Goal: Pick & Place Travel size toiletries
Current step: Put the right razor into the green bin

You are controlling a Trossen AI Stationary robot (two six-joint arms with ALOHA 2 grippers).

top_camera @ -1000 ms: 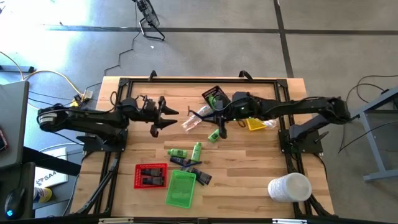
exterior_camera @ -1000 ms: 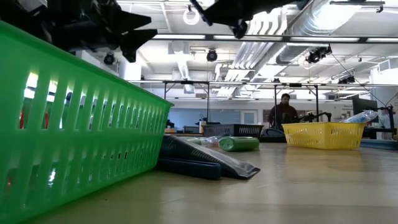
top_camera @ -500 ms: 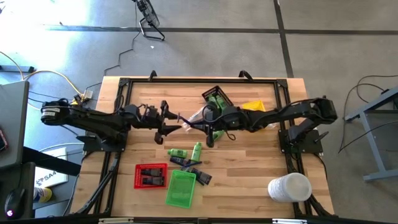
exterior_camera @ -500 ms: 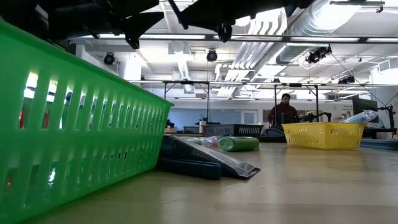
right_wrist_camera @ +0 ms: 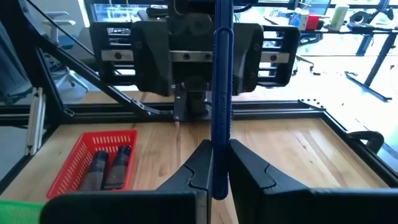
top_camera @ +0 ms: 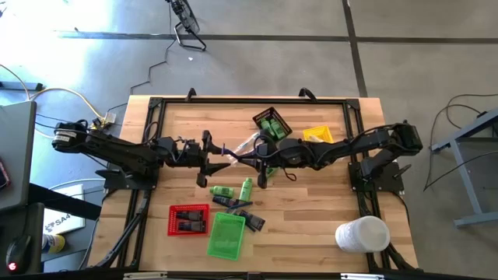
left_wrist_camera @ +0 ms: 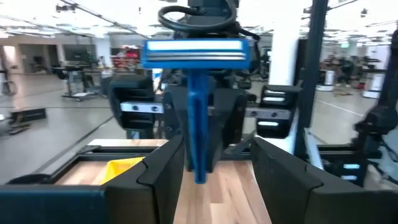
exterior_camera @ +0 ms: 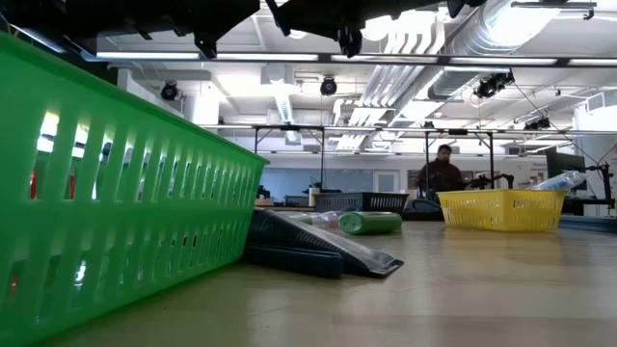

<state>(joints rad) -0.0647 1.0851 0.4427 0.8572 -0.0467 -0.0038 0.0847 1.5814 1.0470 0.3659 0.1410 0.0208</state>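
A blue razor (left_wrist_camera: 198,112) stands upright above the table's middle, its head (left_wrist_camera: 194,53) on top, with my right gripper (right_wrist_camera: 221,155) shut on it. My left gripper (left_wrist_camera: 214,168) faces it from the table's left and is open. Its two fingers stand on either side of the handle's lower end; I cannot tell whether they touch it. On the table below lie green little bottles (top_camera: 246,187), dark flat packets (top_camera: 237,208) and clear-wrapped sticks (top_camera: 247,142). My right gripper pinches the razor's handle (right_wrist_camera: 221,168) near its lower end between its two fingers. The fingers come level from the table's right and lie across the handle. The razor stands upright, head up, lifted clear of the table.
A red tray (top_camera: 188,220) with dark pieces and a green tray (top_camera: 226,236) sit near the front edge. A black tray (top_camera: 271,123) with green bottles and a yellow tray (top_camera: 317,134) stand at the back. A big white cylinder (top_camera: 362,234) is front right. A person (exterior_camera: 442,173) is far behind.
My right gripper has carried the razor toward the table's left edge and a little down, up to my left gripper. My left gripper has swung toward the near edge and rolled level to face it. The razor's handle now stands between the left fingers.
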